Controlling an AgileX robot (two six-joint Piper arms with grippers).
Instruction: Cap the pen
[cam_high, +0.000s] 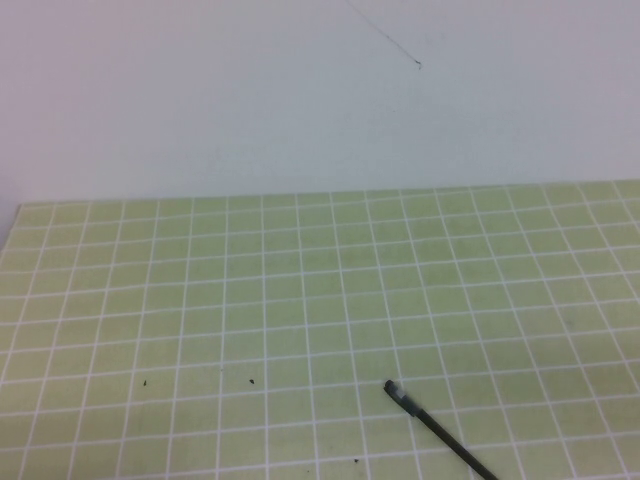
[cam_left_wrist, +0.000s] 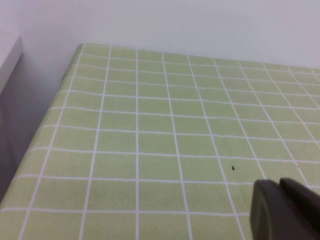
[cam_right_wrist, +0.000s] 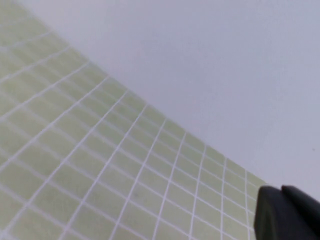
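The pen is a thin black stick lying aslant on the green grid mat at the near right of the high view, its lower end running off the frame. Its far end shows a short black block, then a pale greyish band; I cannot tell whether that is a cap sitting on it. Neither arm appears in the high view. My left gripper hovers shut and empty above the mat's left part. My right gripper is also shut and empty, over the mat well away from the white wall. Neither wrist view shows the pen.
A few tiny dark specks dot the mat's near left. The white wall rises behind the mat's far edge, with a thin dark line on it. The mat's left edge drops beside a white ledge.
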